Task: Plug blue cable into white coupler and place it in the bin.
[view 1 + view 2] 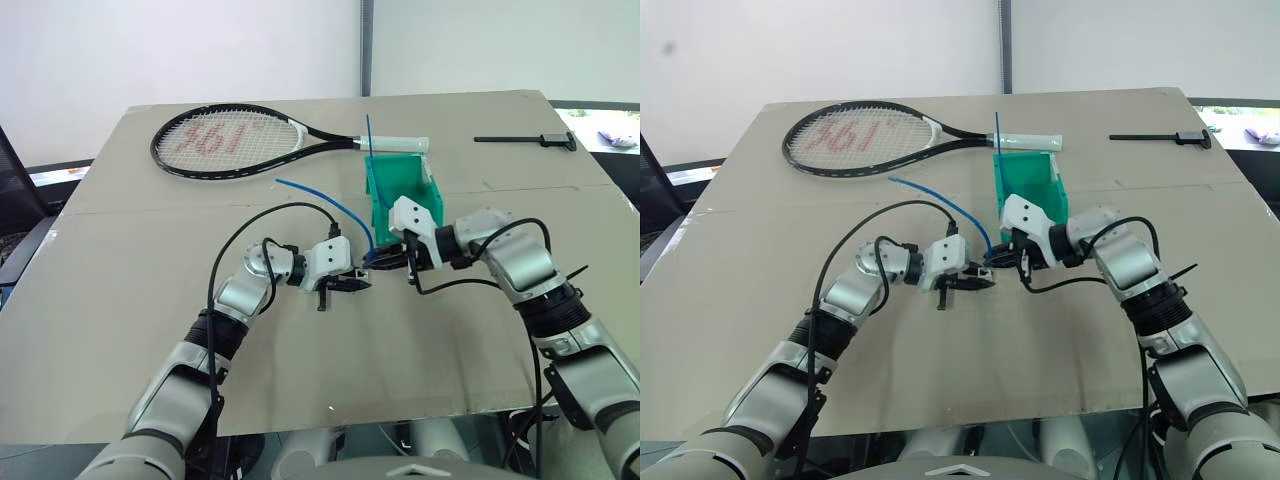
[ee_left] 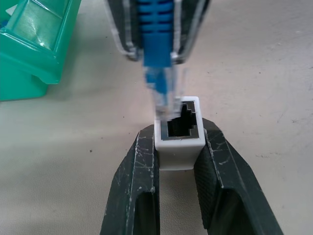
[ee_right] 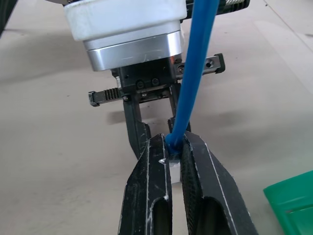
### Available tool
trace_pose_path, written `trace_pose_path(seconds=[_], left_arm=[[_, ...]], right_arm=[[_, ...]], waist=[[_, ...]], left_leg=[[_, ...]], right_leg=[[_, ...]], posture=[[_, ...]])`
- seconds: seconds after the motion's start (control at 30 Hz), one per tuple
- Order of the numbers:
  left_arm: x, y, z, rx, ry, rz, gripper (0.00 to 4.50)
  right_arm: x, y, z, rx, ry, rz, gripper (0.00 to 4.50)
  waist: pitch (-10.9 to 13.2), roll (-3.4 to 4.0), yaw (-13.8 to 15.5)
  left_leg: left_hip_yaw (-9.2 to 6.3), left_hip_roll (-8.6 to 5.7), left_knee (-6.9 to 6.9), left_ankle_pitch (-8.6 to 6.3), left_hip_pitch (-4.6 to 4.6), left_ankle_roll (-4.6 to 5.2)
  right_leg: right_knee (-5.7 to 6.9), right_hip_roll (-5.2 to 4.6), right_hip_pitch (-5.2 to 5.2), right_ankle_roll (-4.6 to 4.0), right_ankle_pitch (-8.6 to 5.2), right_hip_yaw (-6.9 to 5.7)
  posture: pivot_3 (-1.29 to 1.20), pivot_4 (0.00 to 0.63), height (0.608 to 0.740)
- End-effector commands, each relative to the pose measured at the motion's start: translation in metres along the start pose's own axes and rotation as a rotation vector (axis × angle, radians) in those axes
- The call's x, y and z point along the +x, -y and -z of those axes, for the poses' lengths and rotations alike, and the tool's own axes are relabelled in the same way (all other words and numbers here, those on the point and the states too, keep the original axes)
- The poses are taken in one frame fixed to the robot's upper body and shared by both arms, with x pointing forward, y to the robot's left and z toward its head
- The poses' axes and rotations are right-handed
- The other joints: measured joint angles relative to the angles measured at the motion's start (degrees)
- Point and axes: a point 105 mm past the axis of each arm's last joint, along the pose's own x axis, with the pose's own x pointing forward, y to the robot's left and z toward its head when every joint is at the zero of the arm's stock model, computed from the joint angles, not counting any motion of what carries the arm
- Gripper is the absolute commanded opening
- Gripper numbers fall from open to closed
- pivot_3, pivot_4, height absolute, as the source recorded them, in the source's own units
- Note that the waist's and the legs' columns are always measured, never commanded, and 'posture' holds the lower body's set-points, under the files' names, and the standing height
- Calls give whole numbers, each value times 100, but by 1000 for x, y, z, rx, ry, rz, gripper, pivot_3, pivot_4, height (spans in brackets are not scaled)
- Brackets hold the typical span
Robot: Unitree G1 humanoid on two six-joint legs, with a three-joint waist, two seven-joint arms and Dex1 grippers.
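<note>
Coupler (image 2: pixel 179 139) sits clamped in left gripper (image 2: pixel 179 161), socket facing the plug. Right gripper (image 3: pixel 174 156) pinches blue cable (image 2: pixel 157 54) behind its plug, tip at the socket's edge, slightly off-centre. Bin (image 1: pixel 400 190) stands beyond on the table (image 1: pixel 120 320).

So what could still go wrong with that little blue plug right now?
1. The clear plug sits against the left edge of the white coupler, not centred on its socket, so a push might jam it on the rim.
2. The left gripper pinches the coupler by its sides only; a skewed push could twist it loose.
3. The blue cable arcs freely up and left from the right gripper, toward the racket, and might snag there.
</note>
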Motion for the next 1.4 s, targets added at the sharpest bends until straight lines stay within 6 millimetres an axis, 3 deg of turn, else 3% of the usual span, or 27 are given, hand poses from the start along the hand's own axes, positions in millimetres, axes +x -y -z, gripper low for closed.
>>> trace_pose_path(seconds=[0.03, 0.63, 1.0, 1.4], left_arm=[[-5, -4, 5, -14, -21, -20, 367], [-5, -5, 5, -8, -23, -13, 367], [-6, -4, 6, -5, -24, -18, 367], [-4, -5, 5, 2, -21, -21, 367]], right_arm=[[-4, -2, -7, -4, 22, -11, 0], [10, -2, -3, -14, 11, 0, 0], [3, -3, 8, -48, -80, -29, 0], [3, 0, -5, -106, -99, -45, 0]], waist=[[0, 0, 0], [0, 0, -7], [0, 0, -7], [0, 0, -6]], left_leg=[[0, 0, 0, 0, 0, 0], [0, 0, 0, 0, 1, 0], [1, 0, 0, 0, 1, 0], [1, 0, 0, 0, 0, 0]], right_leg=[[0, 0, 0, 0, 0, 0], [0, 1, 0, 0, 0, 0], [0, 1, 0, 1, 0, 0], [0, 1, 0, 0, 0, 0]], posture=[[0, 150, 740], [0, 150, 740], [0, 150, 740], [0, 150, 740]])
